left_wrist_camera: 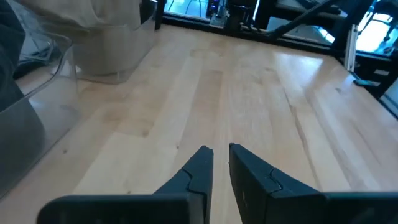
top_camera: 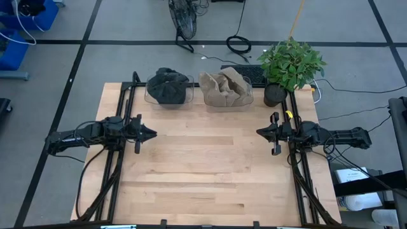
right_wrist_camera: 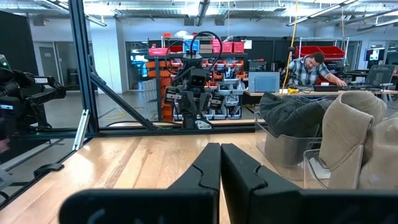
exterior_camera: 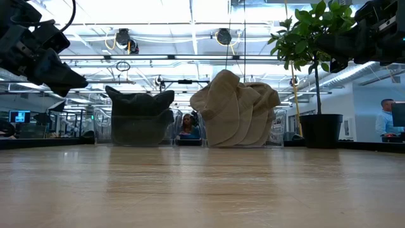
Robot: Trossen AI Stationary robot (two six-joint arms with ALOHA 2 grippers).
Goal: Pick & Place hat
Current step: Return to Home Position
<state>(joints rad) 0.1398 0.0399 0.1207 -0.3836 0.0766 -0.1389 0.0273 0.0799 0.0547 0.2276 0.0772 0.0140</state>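
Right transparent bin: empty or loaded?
Loaded. Brown caps are heaped in the right transparent bin, rising above its rim. Left end effector and right end effector sit at the table sides, away from it.

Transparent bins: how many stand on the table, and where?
2. The left bin, holding black caps, sits at the far edge of the table; the right bin, holding brown caps, sits beside it.

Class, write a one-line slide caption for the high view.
Sorting done: black caps in the left bin, brown caps in the right bin, left gripper slightly open and right gripper shut, apart over the table.
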